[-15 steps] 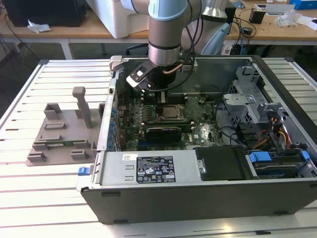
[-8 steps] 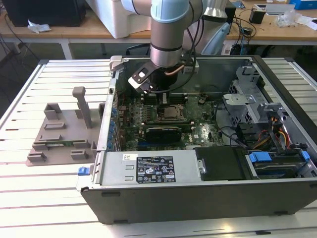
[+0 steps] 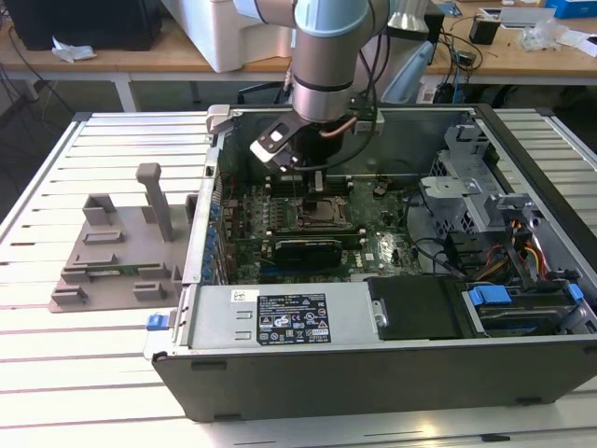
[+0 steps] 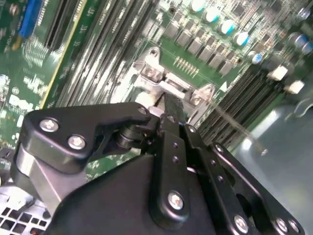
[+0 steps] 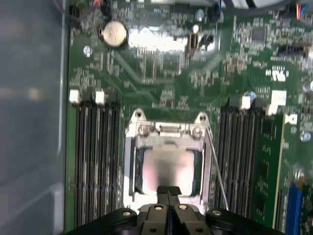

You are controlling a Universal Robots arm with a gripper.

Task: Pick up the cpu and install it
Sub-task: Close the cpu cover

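Plainly, the cpu [image 5: 168, 169] lies flat inside the socket [image 5: 131, 161] on the motherboard [image 5: 161, 73], its shiny silver top ringed by the metal frame in the first wrist view. It looks placed to me, though whether it sits fully down on the contacts cannot be told. The jaws are clenched tip against tip with nothing between them, right at one edge of the cpu; whether they touch its top or hover just above it I cannot tell. A thin wire lever [image 5: 215, 161] slants away along one side of the socket, so the frame seems unlatched. Rows of memory slots [image 5: 95, 156] flank the socket on both sides. In the exterior view the arm [image 3: 326, 56] reaches straight down into the open computer case [image 3: 373, 373], which lies on a slatted metal surface [image 3: 103, 159]; a long black graphics card [image 3: 303, 248] sits just beside the socket.

As for trouble: if the cpu is slightly askew or rests on the socket's rim, any downward push from the closed jaws could bend the fine contacts beneath it or chip a corner. A sideways drag of the tips across the silver top could scratch it or nudge it out of its seat. The loose lever stands near the jaws and could snag on them, and the crowded slots on either side leave little room for a slanted path
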